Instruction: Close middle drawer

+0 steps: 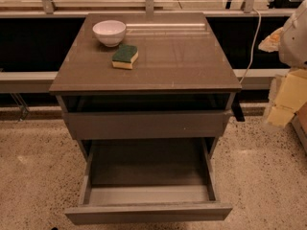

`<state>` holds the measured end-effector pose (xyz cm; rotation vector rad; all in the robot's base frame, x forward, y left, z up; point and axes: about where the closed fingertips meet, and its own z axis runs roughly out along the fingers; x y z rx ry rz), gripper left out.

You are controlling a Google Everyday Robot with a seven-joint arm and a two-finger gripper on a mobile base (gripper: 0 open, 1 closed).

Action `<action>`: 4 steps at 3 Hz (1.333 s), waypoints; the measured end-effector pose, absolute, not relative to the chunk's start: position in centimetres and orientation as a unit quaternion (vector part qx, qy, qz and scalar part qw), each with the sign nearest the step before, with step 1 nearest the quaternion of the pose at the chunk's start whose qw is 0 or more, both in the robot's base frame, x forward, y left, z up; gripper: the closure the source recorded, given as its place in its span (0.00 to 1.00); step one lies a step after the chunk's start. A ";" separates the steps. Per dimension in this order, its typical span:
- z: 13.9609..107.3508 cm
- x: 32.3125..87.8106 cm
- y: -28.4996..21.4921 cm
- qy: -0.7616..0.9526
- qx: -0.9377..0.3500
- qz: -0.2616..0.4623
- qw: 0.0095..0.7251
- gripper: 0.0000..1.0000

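The middle drawer [147,176] is pulled far out towards me. It is wide and shallow, with a low plain front strip [148,213], light grey inner side walls and a dark bare floor. Above it, the drawer with the taller front panel [146,124] stands slightly out under the cabinet top. My arm shows at the right edge as a white part [296,32] with the pale yellowish gripper [287,102] below it. The gripper is to the right of the cabinet, apart from it, and well away from the middle drawer's front.
On the grey-brown cabinet top [192,61] stand a white bowl [109,32] and a green-and-yellow sponge [125,56]. A cable [253,37] hangs down behind the right corner, and a dark piece [237,112] sticks out at the cabinet's right side. Speckled floor surrounds the cabinet.
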<state>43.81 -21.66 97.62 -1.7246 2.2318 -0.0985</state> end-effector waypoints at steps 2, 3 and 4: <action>94.4 42.5 -20.3 0.759 -0.620 -0.002 0.198 0.00; 88.4 41.3 -20.3 0.756 -0.611 0.034 0.231 0.00; 88.0 43.0 -20.0 0.753 -0.604 0.019 0.261 0.00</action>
